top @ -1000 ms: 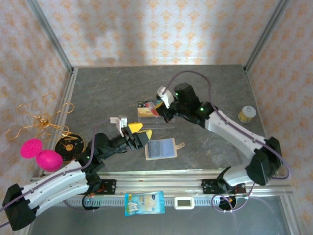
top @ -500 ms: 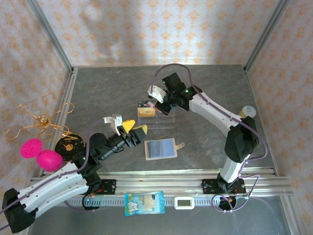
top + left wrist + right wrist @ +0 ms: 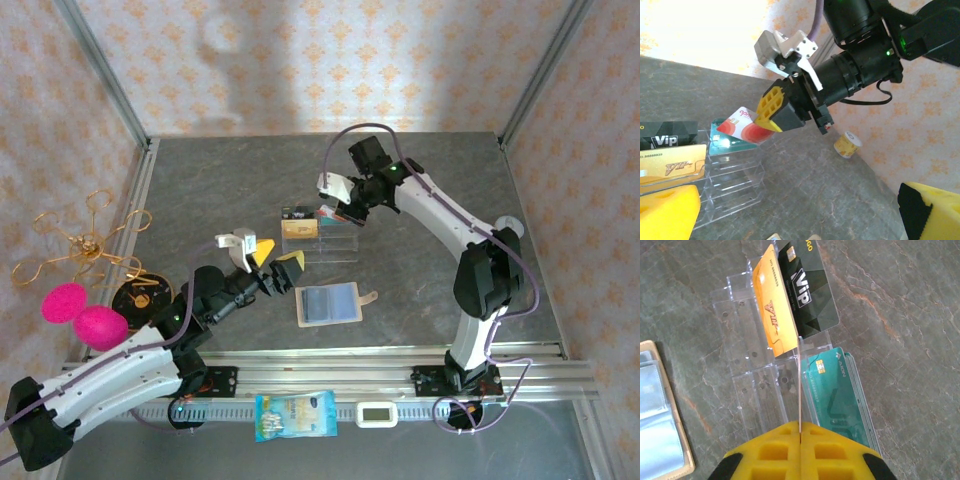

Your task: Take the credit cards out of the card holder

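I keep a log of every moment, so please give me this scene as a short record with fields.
right gripper: shut on red card, over the clear rack
left gripper: open, empty, left of the card holder
card holder: lies open on the table, blue-grey inside up
clear rack: holds gold card, black card, teal card

right elbow (image 3: pixel 487 275): swung to frame right | right tool (image 3: pixel 337 209) + red card (image 3: pixel 740 127): down | left tool (image 3: pixel 277 270): back lower-left
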